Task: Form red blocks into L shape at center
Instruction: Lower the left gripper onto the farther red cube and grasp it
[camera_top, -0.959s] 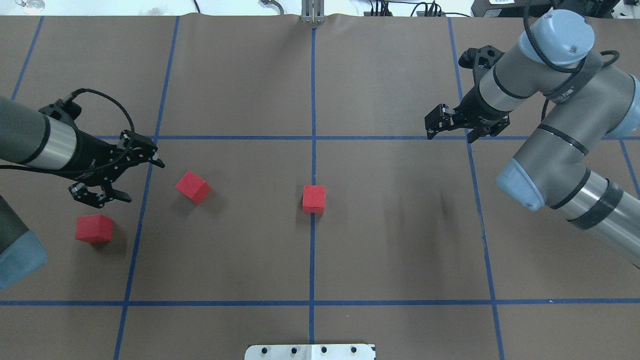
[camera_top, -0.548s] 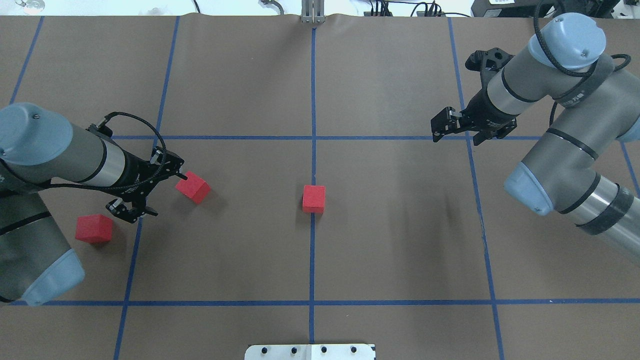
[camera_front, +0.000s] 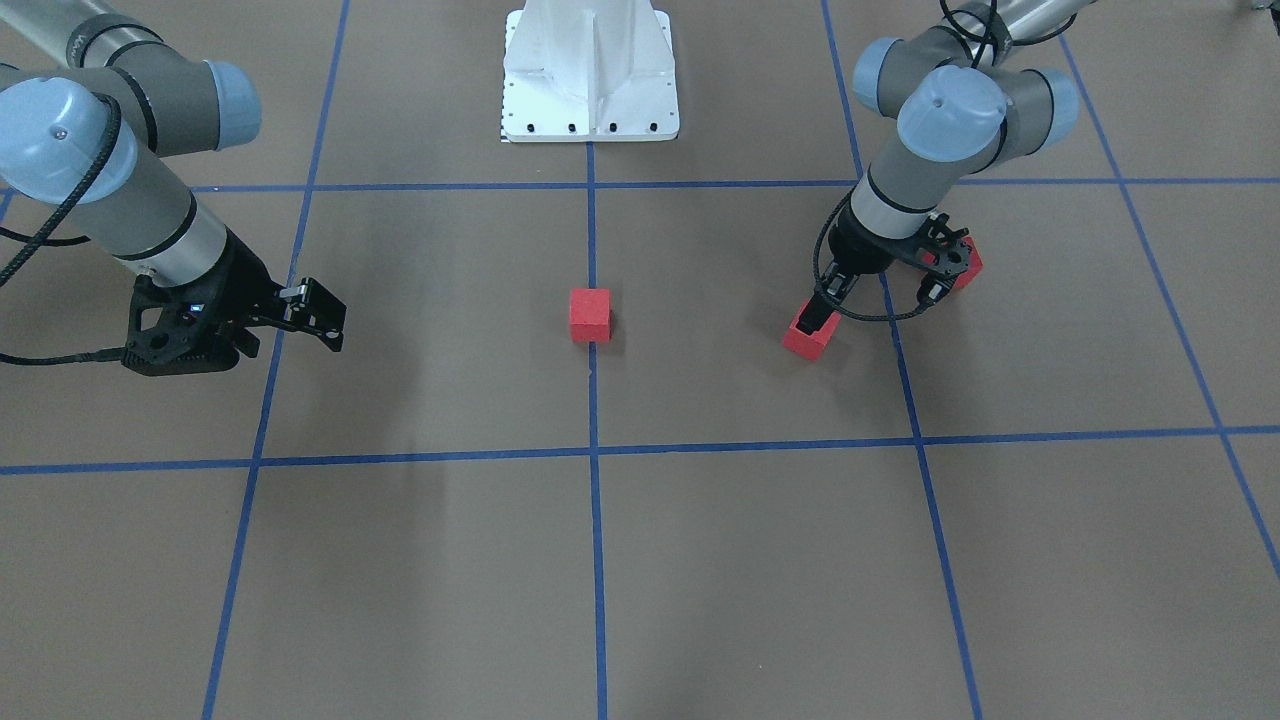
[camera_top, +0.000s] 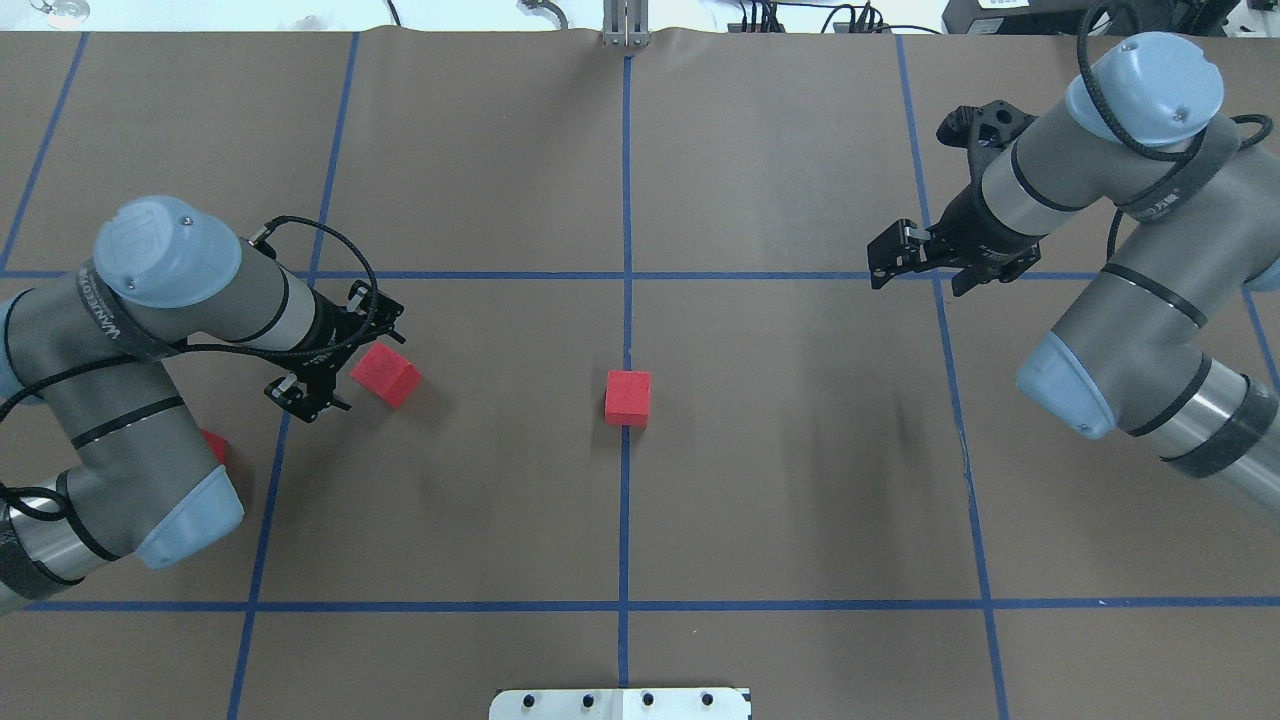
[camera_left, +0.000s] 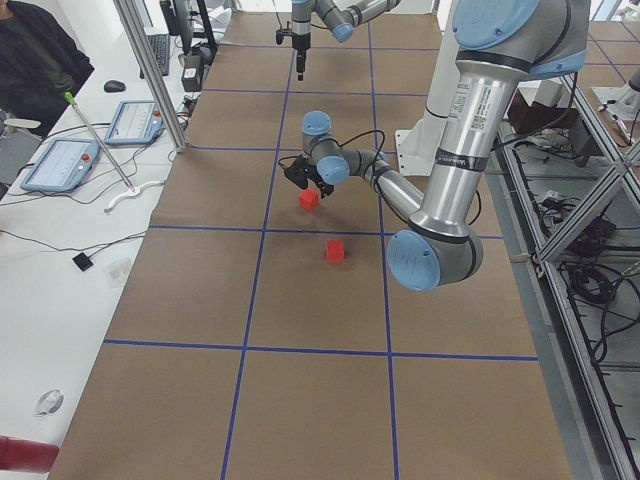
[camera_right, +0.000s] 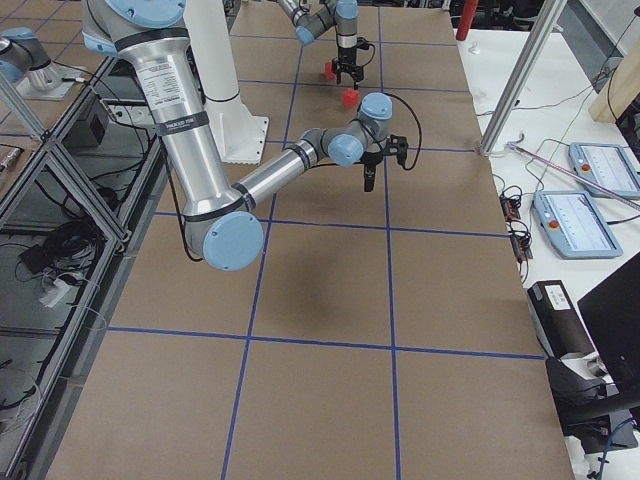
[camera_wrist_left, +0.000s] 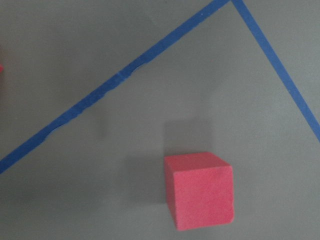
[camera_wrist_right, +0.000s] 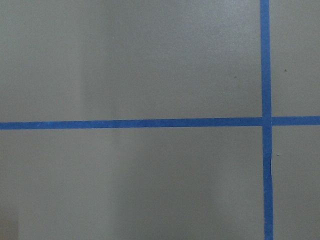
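One red block sits on the centre of the brown taped grid, on the middle blue line. A second red block lies to its left and fills the lower middle of the left wrist view. My left gripper hangs open just over this block's left side, one fingertip above its edge. My left arm nearly hides the third red block. My right gripper is open and holds nothing, far right over a tape crossing.
The robot's white base plate stands at the near middle edge. In the exterior left view a side bench holds tablets, with a black monitor and a metal post beside it.
My left arm swung in and right, bringing its open gripper up to the second block; its elbow now covers the third block. My right gripper drifted slightly right.
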